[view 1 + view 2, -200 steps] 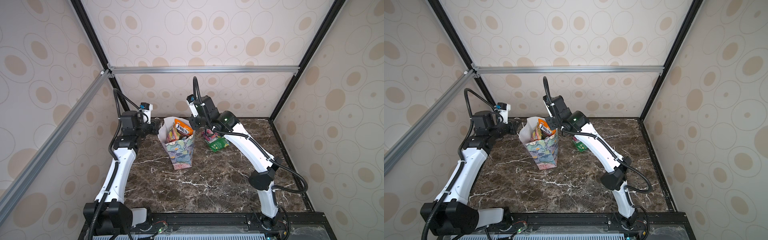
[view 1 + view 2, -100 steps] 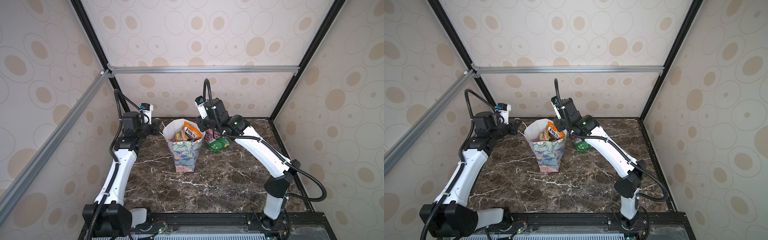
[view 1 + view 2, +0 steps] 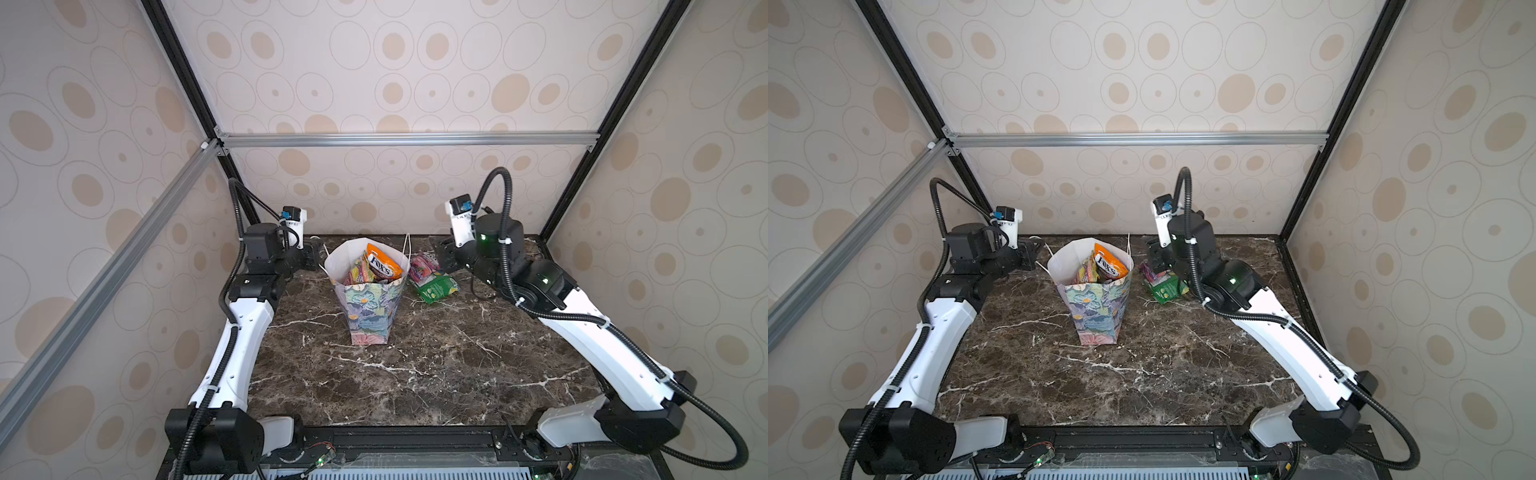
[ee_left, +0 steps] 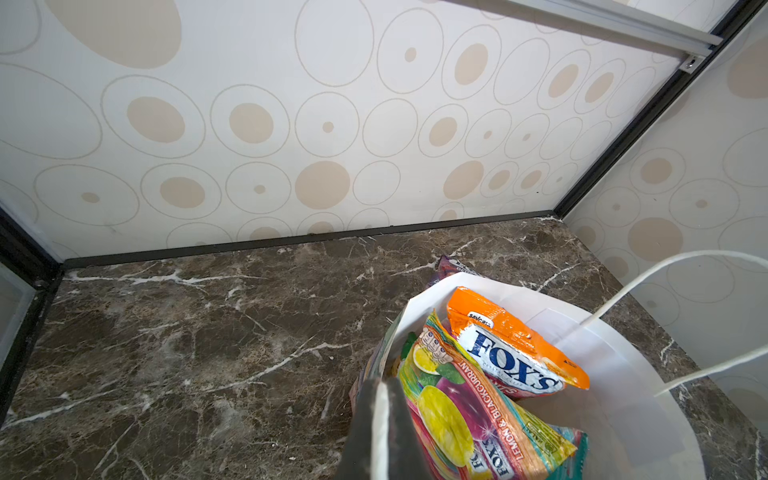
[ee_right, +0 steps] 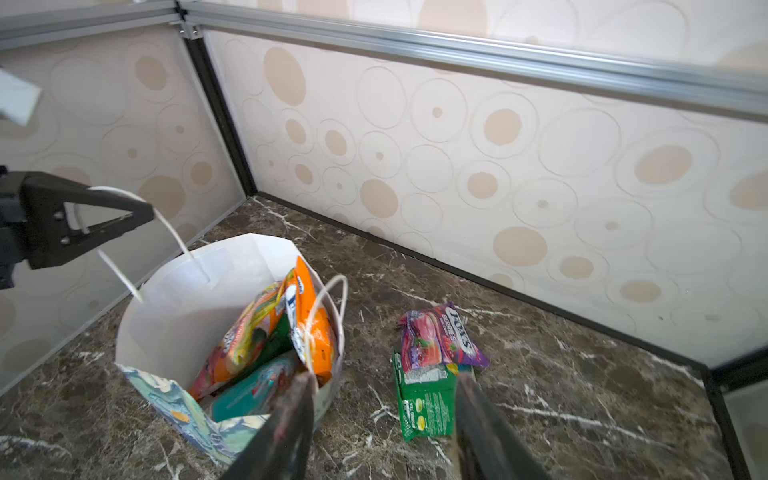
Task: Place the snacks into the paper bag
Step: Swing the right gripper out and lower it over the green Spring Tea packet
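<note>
Arms reach forward, left jaws pinching the paper bag's point(image 3: 368, 307) handle point(image 5: 168, 227), right jaws spread near loose snacks point(image 3: 436, 286).

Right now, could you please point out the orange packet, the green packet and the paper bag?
orange packet point(image 4: 515, 357): left wrist view, on its FOX'S label.
green packet point(image 5: 424, 399): right wrist view, its middle.
paper bag point(image 3: 368, 307): in a top view, its painted front wall.

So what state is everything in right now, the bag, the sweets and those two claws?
paper bag: upright, mouth open, several packets inside.
orange packet: in the bag, top poking out.
green packet: flat on the table.
purple packet: outside, lying partly on the green packet.
left gripper: shut on the cord handle.
right gripper: open, empty.
</note>
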Controlling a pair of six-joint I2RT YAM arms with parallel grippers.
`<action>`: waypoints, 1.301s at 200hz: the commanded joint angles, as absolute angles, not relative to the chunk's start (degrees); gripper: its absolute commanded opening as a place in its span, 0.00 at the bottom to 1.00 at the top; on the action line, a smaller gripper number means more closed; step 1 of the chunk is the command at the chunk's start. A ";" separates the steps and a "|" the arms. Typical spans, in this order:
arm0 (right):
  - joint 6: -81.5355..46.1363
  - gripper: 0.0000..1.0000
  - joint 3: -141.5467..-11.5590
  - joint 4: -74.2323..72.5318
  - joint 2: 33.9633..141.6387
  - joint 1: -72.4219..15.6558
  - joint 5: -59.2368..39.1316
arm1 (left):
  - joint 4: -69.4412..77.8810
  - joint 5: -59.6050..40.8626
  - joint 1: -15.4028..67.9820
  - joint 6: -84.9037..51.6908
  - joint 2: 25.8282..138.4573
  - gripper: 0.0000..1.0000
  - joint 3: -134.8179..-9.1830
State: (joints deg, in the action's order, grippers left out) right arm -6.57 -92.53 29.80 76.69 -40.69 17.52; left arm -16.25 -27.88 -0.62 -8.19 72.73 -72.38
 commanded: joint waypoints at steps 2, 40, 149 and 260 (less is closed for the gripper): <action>-15.35 0.57 -84.37 27.07 72.12 -33.92 14.25 | -13.45 -27.30 -0.62 -7.90 70.70 0.00 -75.50; -20.38 0.57 -75.60 26.65 69.86 -25.54 7.25 | -14.24 -27.25 -0.62 -7.90 71.53 0.00 -76.16; -25.01 0.63 -60.53 13.86 77.30 -14.77 -8.16 | -14.35 -27.27 -0.62 -7.91 71.45 0.00 -76.29; -25.39 0.65 -60.24 8.45 91.66 -10.07 -13.16 | -14.33 -27.56 -0.62 -7.84 71.19 0.01 -76.29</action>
